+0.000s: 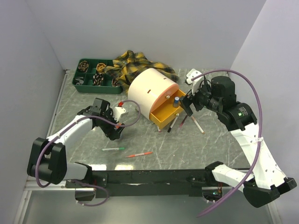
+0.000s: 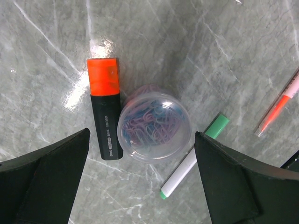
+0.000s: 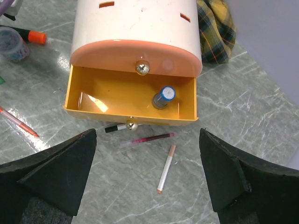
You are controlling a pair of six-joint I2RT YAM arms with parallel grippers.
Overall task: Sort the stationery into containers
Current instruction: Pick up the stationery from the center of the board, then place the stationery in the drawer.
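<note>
Both my grippers stand wide open and hold nothing. Nearest my bases, a green-capped pen (image 1: 113, 149) and a red pen (image 1: 139, 154) lie apart on the marble table (image 1: 187, 149).

My left gripper (image 2: 142, 135) hangs over a clear tub of paper clips (image 2: 153, 128), which sits between my fingers. A black highlighter (image 2: 105, 116) with an orange cap lies touching the tub's side.

My right gripper (image 3: 148, 133) faces the orange drawer (image 3: 117, 95), which is pulled out of the cream drum (image 3: 135, 23). One blue-topped tube (image 3: 163, 97) stands upright inside the drawer, and nothing else shows in it. On the table just before the drawer lie a black-tipped pen (image 3: 117, 127), a dark red pen (image 3: 149, 137) and a pale pen (image 3: 166, 169).

Behind the drum lies a crumpled plaid cloth (image 1: 135, 65). At the far left stands the green tray (image 1: 93, 89). Several of its compartments hold dark and tan bundles that I cannot make out.
</note>
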